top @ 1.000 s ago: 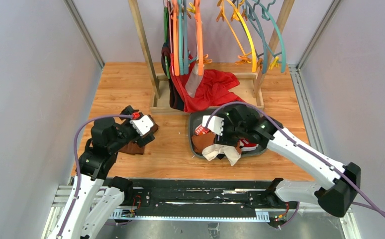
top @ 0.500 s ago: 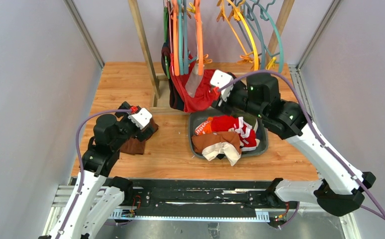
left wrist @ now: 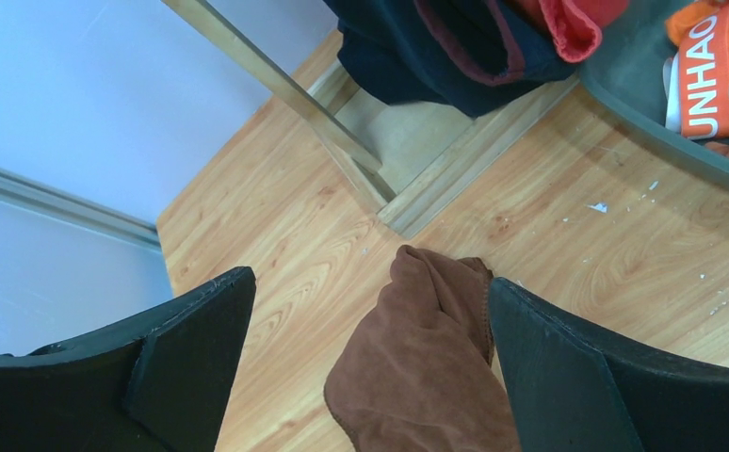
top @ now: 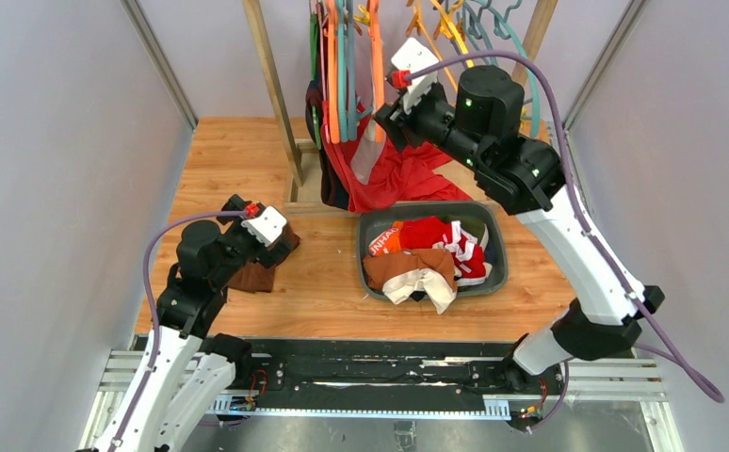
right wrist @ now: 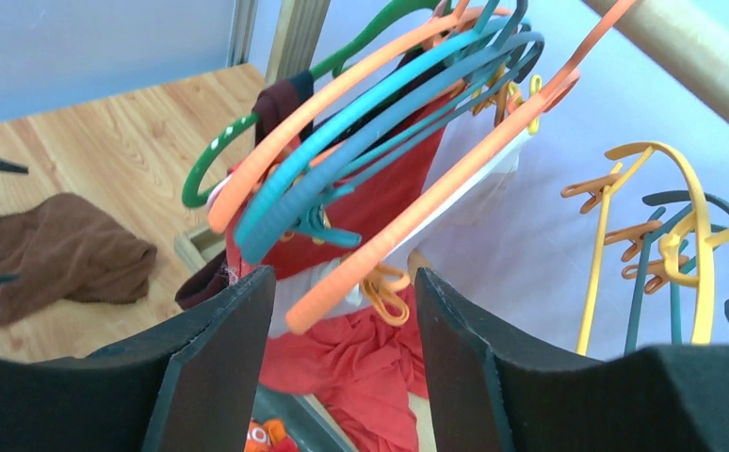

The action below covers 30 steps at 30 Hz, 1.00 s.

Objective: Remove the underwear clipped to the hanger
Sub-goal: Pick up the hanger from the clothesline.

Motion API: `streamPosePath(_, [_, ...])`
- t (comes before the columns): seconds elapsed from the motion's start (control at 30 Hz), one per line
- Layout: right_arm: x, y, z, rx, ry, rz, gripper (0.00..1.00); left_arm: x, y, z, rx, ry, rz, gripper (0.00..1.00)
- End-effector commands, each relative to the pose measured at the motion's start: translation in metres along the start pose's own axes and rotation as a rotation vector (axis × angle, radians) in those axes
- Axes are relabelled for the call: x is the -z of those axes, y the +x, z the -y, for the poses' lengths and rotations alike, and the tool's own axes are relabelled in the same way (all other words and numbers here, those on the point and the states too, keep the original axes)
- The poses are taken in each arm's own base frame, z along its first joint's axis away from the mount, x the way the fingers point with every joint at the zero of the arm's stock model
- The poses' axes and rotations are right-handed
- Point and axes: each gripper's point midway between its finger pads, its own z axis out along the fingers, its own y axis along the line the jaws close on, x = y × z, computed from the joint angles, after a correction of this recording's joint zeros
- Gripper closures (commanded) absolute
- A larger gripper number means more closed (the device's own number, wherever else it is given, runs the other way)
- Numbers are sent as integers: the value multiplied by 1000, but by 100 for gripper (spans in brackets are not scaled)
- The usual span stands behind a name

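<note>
Pale beige underwear (top: 368, 155) hangs clipped under the orange hanger (top: 377, 66) on the rack. A dark piece (top: 315, 105) hangs on the hangers to its left. My right gripper (top: 386, 111) is raised to that bundle. In the right wrist view the right gripper (right wrist: 344, 282) stands open, with the orange hanger's (right wrist: 417, 217) lower end, its clip (right wrist: 386, 290) and pale cloth (right wrist: 315, 299) between the jaws, untouched. Red-and-white (top: 436, 235), brown (top: 398, 266) and pale (top: 424, 287) underwear lie in the grey bin (top: 498, 237). My left gripper (left wrist: 370, 292) is open, well above a brown cloth (left wrist: 427, 367).
A large red cloth (top: 408, 174) drapes over the wooden rack's base (top: 295, 193) behind the bin. Teal (top: 349, 66) and green hangers crowd beside the orange one. Bare yellow and teal hangers (right wrist: 615, 245) hang to the right. Grey walls stand on both sides.
My right arm rose from the bin and swung back up to the hangers, its jaws narrowing slightly. The left arm has barely moved.
</note>
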Motion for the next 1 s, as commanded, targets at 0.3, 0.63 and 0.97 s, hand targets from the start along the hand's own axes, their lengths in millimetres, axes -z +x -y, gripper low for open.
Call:
streamPosePath(0.3, [-46, 1, 37, -67, 148, -24, 46, 5, -13, 7, -10, 32, 74, 2])
streamPosePath(0.63, [-69, 26, 55, -106, 165, -64, 51, 4, -13, 8, -13, 42, 75, 2])
streamPosePath(0.97, [-73, 45, 71, -192, 168, -80, 62, 4, -13, 9, -17, 43, 79, 2])
